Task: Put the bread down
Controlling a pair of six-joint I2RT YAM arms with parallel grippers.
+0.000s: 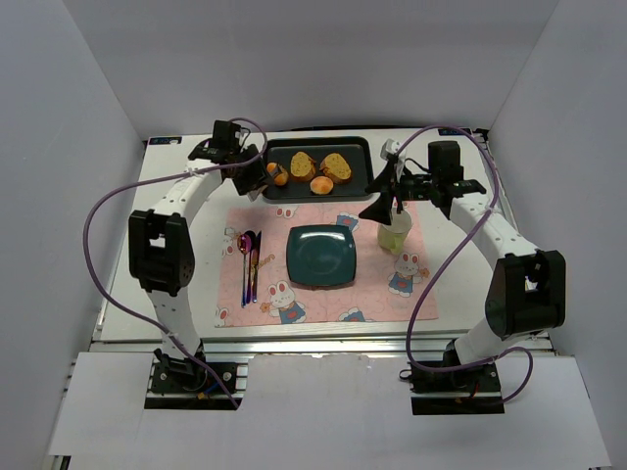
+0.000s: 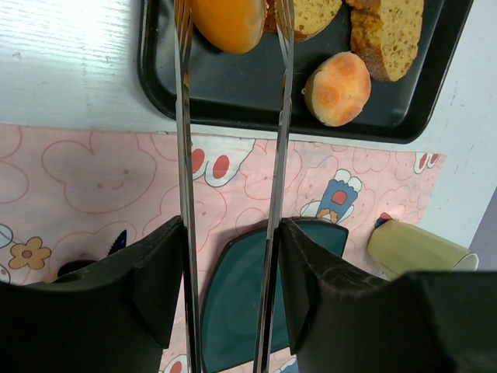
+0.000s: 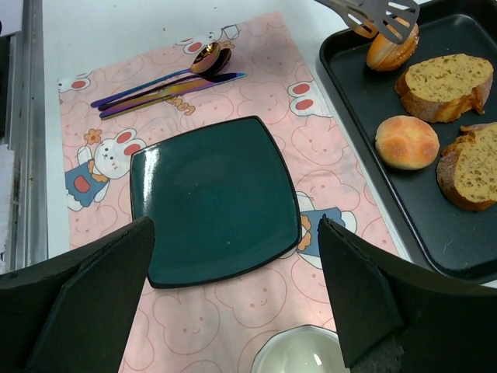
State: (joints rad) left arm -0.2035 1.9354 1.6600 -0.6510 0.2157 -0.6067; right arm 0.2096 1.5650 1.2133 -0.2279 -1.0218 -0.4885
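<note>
The bread [image 1: 278,177] is a smooth golden-orange bun at the left end of the black tray [image 1: 318,142]. It is between the tips of metal tongs [image 2: 183,155]. My left gripper [image 1: 253,172] is half open around the tongs' arms [image 2: 231,233]. The bread also shows in the left wrist view [image 2: 229,22] and in the right wrist view [image 3: 390,48]. I cannot tell whether it is lifted off the tray. The teal plate [image 1: 321,257] lies bare on the pink placemat. My right gripper [image 1: 385,192] is open and empty, near the cup [image 1: 394,233].
The tray also holds another round bun [image 1: 321,184] and toasted slices [image 1: 337,164]. Cutlery [image 1: 251,262] lies on the placemat left of the plate. The pale green cup stands right of the plate, below my right gripper [image 3: 237,287]. White walls enclose the table.
</note>
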